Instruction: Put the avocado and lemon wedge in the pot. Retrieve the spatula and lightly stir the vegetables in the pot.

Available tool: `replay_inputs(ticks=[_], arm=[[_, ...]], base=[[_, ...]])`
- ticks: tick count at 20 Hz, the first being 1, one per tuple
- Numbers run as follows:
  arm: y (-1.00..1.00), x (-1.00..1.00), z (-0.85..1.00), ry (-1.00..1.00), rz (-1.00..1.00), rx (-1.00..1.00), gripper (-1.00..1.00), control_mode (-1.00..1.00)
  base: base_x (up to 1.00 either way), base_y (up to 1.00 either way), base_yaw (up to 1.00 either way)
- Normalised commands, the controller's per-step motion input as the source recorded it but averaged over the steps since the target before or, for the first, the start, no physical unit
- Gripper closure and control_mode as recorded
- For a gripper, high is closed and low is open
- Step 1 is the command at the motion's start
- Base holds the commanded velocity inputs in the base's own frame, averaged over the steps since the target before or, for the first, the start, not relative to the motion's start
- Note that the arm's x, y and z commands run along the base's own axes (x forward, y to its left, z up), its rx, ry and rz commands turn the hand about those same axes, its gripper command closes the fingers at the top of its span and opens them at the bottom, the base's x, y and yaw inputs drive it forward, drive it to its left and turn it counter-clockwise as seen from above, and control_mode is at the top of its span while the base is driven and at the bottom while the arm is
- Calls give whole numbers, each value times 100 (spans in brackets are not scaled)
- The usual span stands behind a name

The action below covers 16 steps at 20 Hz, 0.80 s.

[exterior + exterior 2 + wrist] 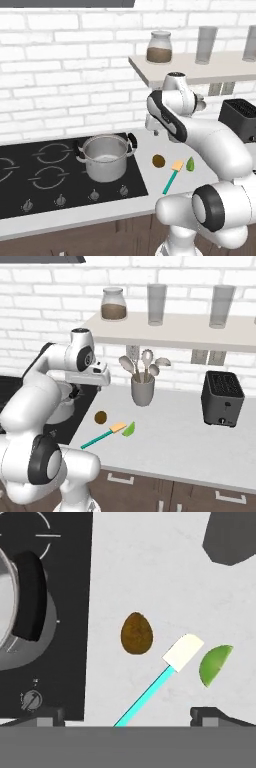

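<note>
We saw a shiny steel pot (105, 157) with black handles on the black cooktop (30, 175), a brown avocado (136, 633), a green lemon wedge (215, 663), and a teal-handled spatula (165, 672) with a pale yellow head on the speckled light-grey counter (185, 441). Wall (65, 75) was white brick.

Even, bright rendered light, no strong direction. Soft faint shadows under the shelf (165, 331) and by the toaster (222, 398). Pot (105, 157) steel shows mild sheen, no harsh glare. Base views sharp w/ slight low-res softness; hand view a bit blurry, esp. avocado (136, 633) edges. No edge distortion.
</note>
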Motion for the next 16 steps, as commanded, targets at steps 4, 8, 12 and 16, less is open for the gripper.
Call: replay_inputs(ticks=[4,8,12,16], arm=[[-1,33,-75,3,-1,-5,-100,-100],[-2,14,-69,0,0,-5,-100,-100],[-6,0,-64,-4,0,-1,-100,-100],[0,0,-57,-1,0,0,-100,-100]], base=[[0,0,0],[0,0,0],[0,0,0],[0,0,0]])
